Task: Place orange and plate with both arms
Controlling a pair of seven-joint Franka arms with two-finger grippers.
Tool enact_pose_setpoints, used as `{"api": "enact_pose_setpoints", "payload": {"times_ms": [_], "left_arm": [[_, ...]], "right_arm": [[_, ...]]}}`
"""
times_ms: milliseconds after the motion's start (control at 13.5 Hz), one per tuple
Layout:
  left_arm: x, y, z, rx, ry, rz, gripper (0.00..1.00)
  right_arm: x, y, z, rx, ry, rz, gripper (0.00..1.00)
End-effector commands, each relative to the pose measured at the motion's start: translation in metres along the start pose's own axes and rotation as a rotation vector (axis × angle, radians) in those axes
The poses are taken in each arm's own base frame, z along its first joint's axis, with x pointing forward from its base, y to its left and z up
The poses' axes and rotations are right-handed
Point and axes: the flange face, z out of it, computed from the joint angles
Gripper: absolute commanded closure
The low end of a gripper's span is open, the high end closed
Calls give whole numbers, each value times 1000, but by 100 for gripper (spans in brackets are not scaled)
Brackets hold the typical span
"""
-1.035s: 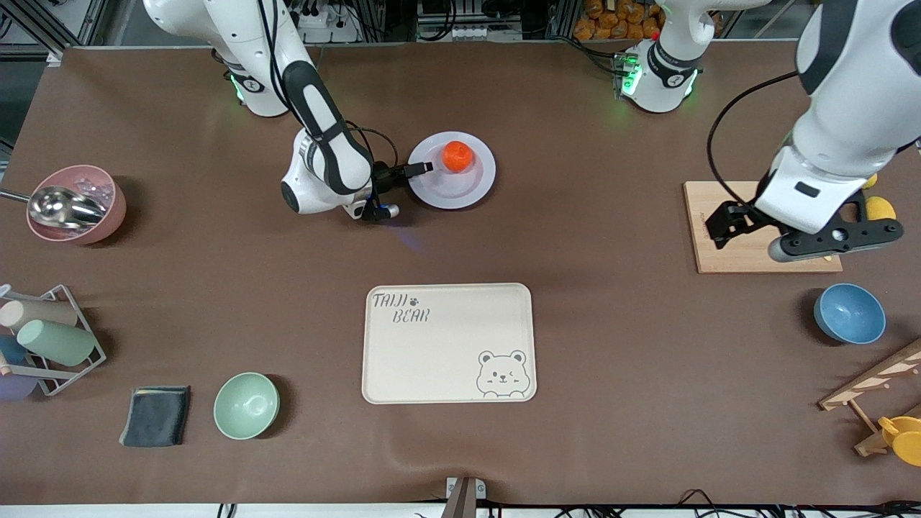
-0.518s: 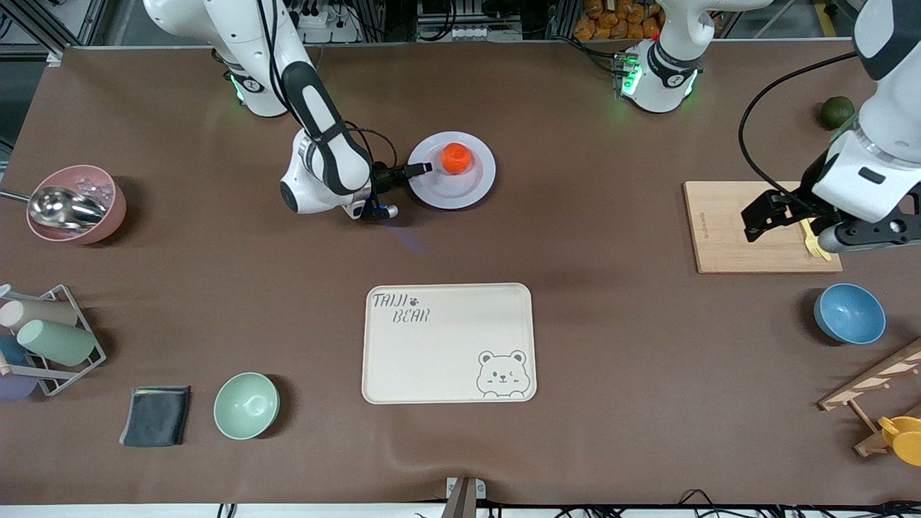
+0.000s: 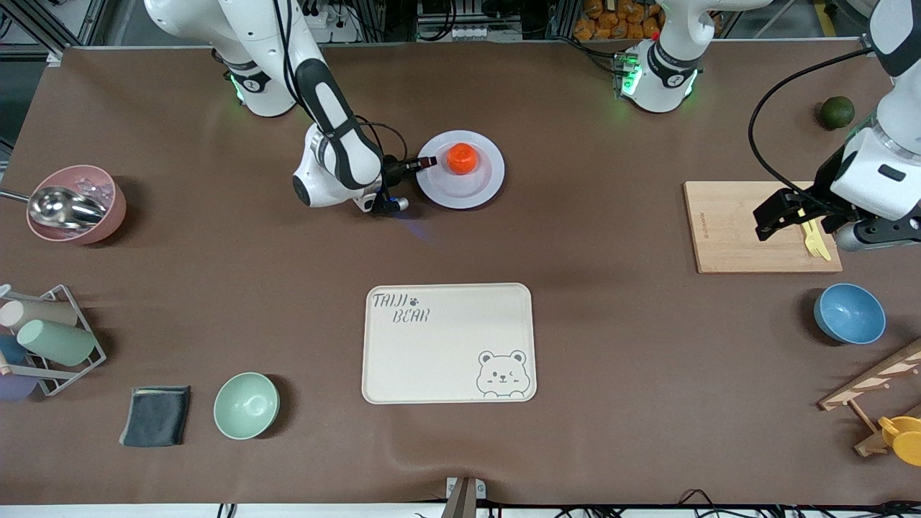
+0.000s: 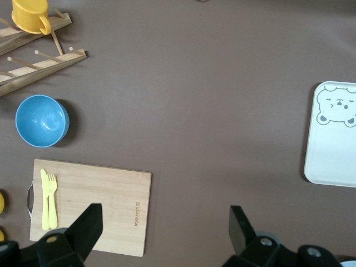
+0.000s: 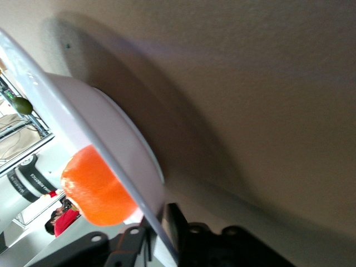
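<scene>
The pale plate (image 3: 468,188) lies toward the robots' side of the table, with the orange (image 3: 461,157) on it. My right gripper (image 3: 424,162) is shut on the plate's rim at the side toward the right arm's end. In the right wrist view the plate's rim (image 5: 100,133) runs between my right gripper's (image 5: 158,233) jaws, with the orange (image 5: 94,186) on it and table shadow under it. My left gripper (image 3: 773,216) hangs open and empty over the wooden cutting board (image 3: 727,226); in the left wrist view the left gripper (image 4: 164,225) stands wide apart over the board's edge (image 4: 111,194).
A cream bear-printed tray (image 3: 448,342) lies mid-table, nearer the front camera. Yellow cutlery (image 3: 813,239) lies on the board, with a blue bowl (image 3: 849,313) nearer the camera and a dark green fruit (image 3: 837,112) farther. A green bowl (image 3: 246,405), cloth, cup rack and pink bowl (image 3: 75,203) are at the right arm's end.
My right gripper has shifted the plate and orange a little toward the left arm's end. My left arm has drawn back toward its end of the table, uncovering the cutlery and green fruit.
</scene>
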Motion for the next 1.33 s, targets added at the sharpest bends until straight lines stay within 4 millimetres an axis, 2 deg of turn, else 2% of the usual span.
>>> {"api": "enact_pose_setpoints", "payload": {"times_ms": [0,222,370,518,666,740,814,1035,1257], "left_arm": [[-3,-5,-6,-18,-10,-2,0],[0,-18,-3,-17,-16,-16,0],[-1,-18,-1,-16,-20,-14,0],[-3,-15,-8,-26,-10,-25,0],[-2,-19,-9,-78,-18,-37,0],[-1,-27,-8,-89,-22,-52,0],[-1,-25,-8,-94,-23,-49,0],[-2,-21,-7,-94,-24,-42,0],[-4,-21,-5,-91,-38,-42,0]], "right_arm": [[2,-1,-19,94,-1,4,100],[9,13,-54,208,-10,-18,100],[11,13,-67,240,-3,-31,100],[15,0,-82,259,23,-47,100],[29,-12,-109,286,72,-68,100],[36,-14,-120,284,85,-76,100],[43,-20,-132,275,92,-78,100],[64,-46,-168,234,105,-63,100],[79,-72,-193,191,123,-41,100]]}}
